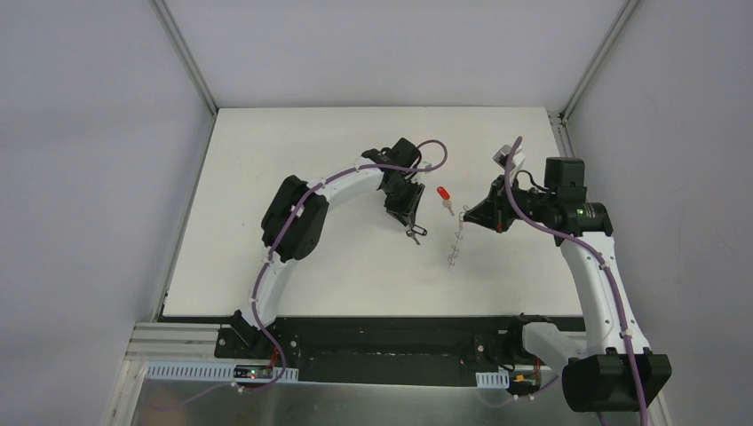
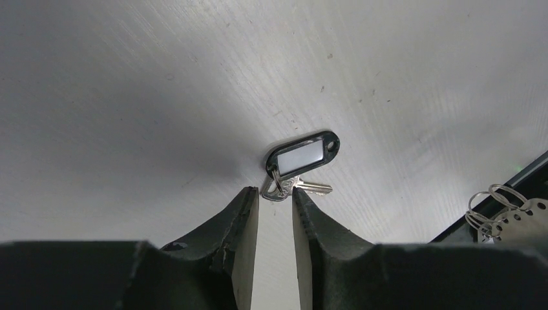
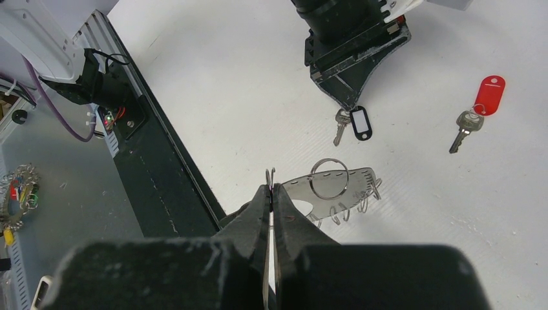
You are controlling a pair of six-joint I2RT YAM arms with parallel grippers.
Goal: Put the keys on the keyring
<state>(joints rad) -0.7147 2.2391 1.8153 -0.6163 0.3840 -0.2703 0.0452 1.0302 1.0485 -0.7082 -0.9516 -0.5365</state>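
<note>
The key with the dark oblong tag [image 2: 302,154] lies flat on the white table, its silver head [image 2: 278,188] right at my left fingertips. My left gripper [image 2: 276,192] points down at it, jaws a narrow gap apart, nothing clamped between the pads. In the top view this gripper [image 1: 407,220] is over that key [image 1: 415,233]. The red-headed key [image 3: 489,95] lies loose farther off. My right gripper [image 3: 271,188] is shut on a thin wire loop of the keyring [image 3: 346,187], whose grey band hangs tilted just above the table, between the two arms [image 1: 457,244].
A black rail [image 3: 161,181] runs along the table's near edge, with a metal shelf beyond it holding a small cluster of colourful bits [image 3: 17,192]. White walls enclose the table [image 1: 266,266] at the back and sides.
</note>
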